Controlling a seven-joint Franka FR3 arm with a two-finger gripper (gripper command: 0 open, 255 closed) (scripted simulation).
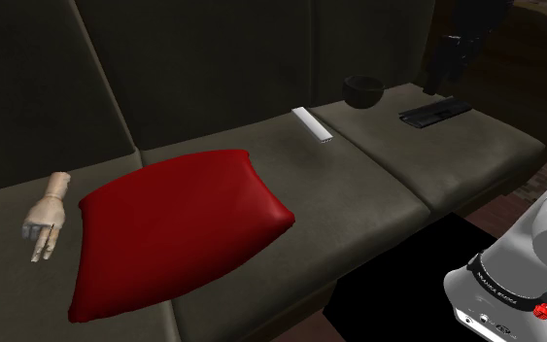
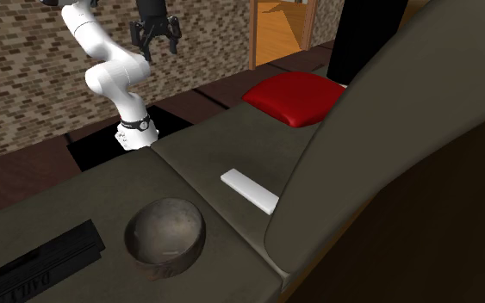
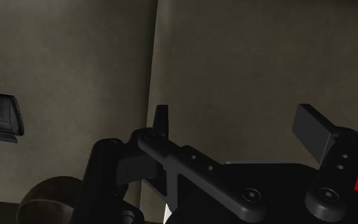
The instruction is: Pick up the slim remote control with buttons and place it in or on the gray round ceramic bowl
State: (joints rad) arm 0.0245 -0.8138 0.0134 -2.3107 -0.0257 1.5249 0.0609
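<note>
A slim white remote (image 1: 312, 124) lies flat on the dark sofa seat, close to the backrest. It also shows as a pale bar, the remote (image 2: 249, 190), in the second exterior view. A dark grey round bowl (image 1: 363, 91) stands upright on the seat just beyond it; the bowl (image 2: 164, 237) is hollow with nothing inside. My black gripper (image 1: 440, 80) hangs high above the seat, past the bowl toward the shoulder view's right. The gripper (image 2: 156, 45) is open and holds nothing. In the wrist view the gripper (image 3: 238, 121) has its fingers wide apart over the seat seam, the bowl (image 3: 47, 200) below them.
A flat black slab with lettering (image 1: 434, 114) lies on the seat beyond the bowl, the slab (image 2: 42, 262). A red cushion (image 1: 169, 228) and a wooden hand model (image 1: 46, 216) take up the seat toward the shoulder view's left. The sofa backrest (image 1: 213, 68) rises behind.
</note>
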